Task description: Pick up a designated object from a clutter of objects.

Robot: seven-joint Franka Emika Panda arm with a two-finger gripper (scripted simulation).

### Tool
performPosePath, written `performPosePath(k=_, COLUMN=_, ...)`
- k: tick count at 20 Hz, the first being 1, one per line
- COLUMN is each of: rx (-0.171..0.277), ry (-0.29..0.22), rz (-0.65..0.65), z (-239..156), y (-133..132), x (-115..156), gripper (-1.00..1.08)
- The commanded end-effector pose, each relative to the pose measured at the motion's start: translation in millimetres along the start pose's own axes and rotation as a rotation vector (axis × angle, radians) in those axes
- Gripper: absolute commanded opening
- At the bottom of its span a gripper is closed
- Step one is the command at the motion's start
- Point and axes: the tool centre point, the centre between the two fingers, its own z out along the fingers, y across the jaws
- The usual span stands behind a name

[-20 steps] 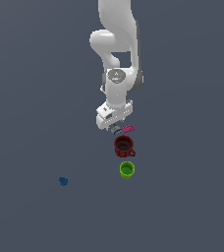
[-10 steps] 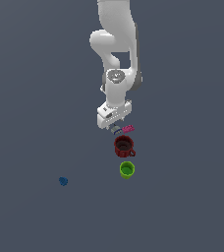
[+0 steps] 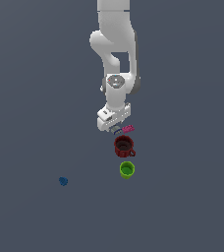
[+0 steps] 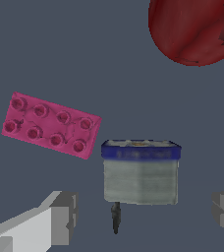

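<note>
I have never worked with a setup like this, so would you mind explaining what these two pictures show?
These are simulator renders. The exterior view shows a white robot arm reaching down over a grey floor. The other picture comes from a camera on the arm's wrist, looking down past the gripper, whose two fingers stand apart, holding nothing. Between them sits the grey block with a dark blue rim, the thing to pick up. Beside it, apart, lies a studded pink block, and further on a dark red mug. The exterior view also shows a green cup and, off alone, a small blue lump.
</note>
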Motion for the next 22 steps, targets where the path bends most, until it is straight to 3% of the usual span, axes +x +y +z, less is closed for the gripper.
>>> performPosePath(k=1, rx=0.0, ry=0.0, rz=-0.001, z=10.3, y=-0.3, x=-0.4, gripper=1.0)
performPosePath(k=12, rx=0.0, ry=0.0, rz=-0.001, z=28.2, y=0.1, x=-0.1, gripper=1.0)
performPosePath(k=13, rx=0.0, ry=0.0, rz=-0.001, z=28.2, y=0.1, x=-0.1, gripper=-1.0)
performPosePath(k=22, rx=0.0, ry=0.0, rz=-0.001, z=28.2, y=0.1, x=-0.1, gripper=-1.0)
